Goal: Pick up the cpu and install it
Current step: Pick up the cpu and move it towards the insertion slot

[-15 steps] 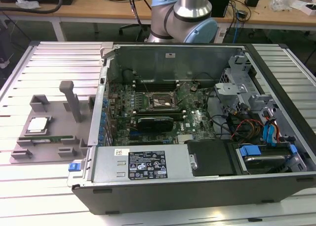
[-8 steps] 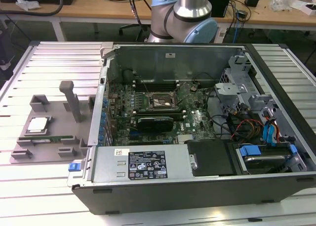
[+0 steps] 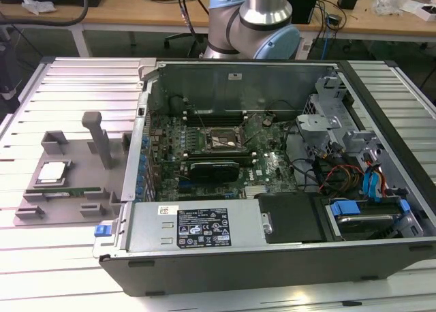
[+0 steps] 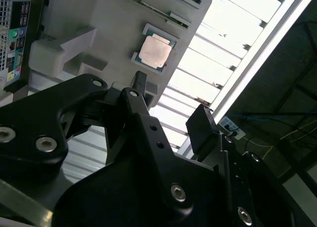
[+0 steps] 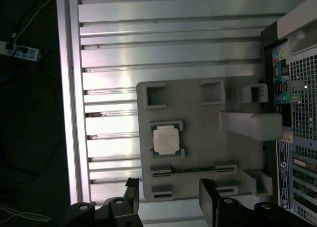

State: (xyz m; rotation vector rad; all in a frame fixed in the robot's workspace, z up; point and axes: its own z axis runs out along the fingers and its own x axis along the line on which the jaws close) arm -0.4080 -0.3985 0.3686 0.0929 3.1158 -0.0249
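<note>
Hangs over the grey fixture plate (image 5: pixel 198 138) with the gripper (image 5: pixel 169 190) part open and empty, black fingers (image 5: pixel 131 188) apart and touching nothing. Shows the cpu (image 5: pixel 166 140) lying flat, silvery top up, in a shallow square nest of that plate, clear of the fingertips. Places the plate on the slatted aluminium table (image 3: pixel 68 87), at the exterior view's left of the open computer case (image 3: pixel 204 257). Shows the black socket frame (image 3: pixel 219 140) on the motherboard (image 3: pixel 272 165) inside the case, just beside the long graphics card (image 3: pixel 214 169), well apart from the cpu.
</note>
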